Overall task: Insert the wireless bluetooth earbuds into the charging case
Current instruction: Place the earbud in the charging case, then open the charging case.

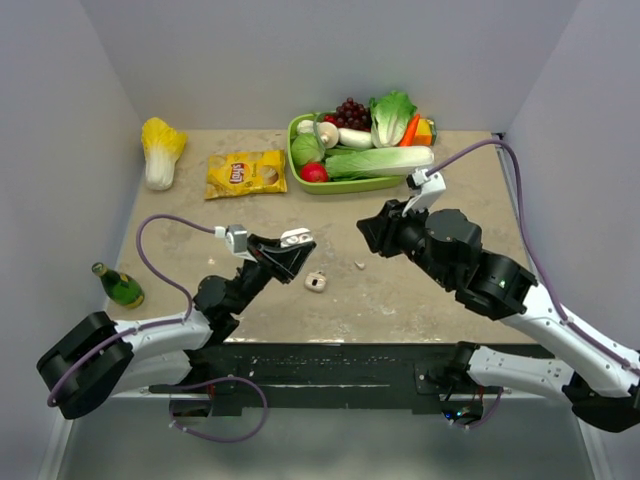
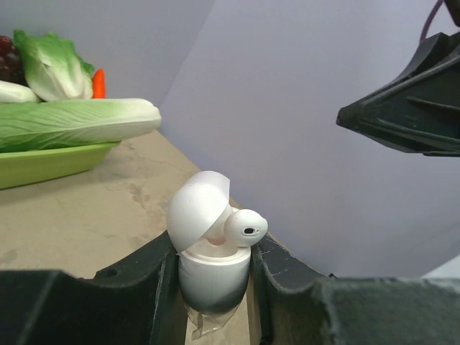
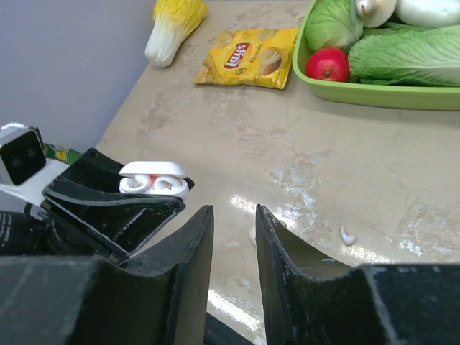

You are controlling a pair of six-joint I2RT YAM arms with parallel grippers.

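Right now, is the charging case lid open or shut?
Open. The charging case has its lid tipped back, with an earbud poking out of it.

The charging case (image 2: 208, 208) sits in the left claw (image 2: 214, 251), a seated earbud (image 2: 246, 228) in it. A loose earbud (image 3: 347, 235) lies on the table (image 3: 359, 172), well below the right claw (image 3: 233, 223).
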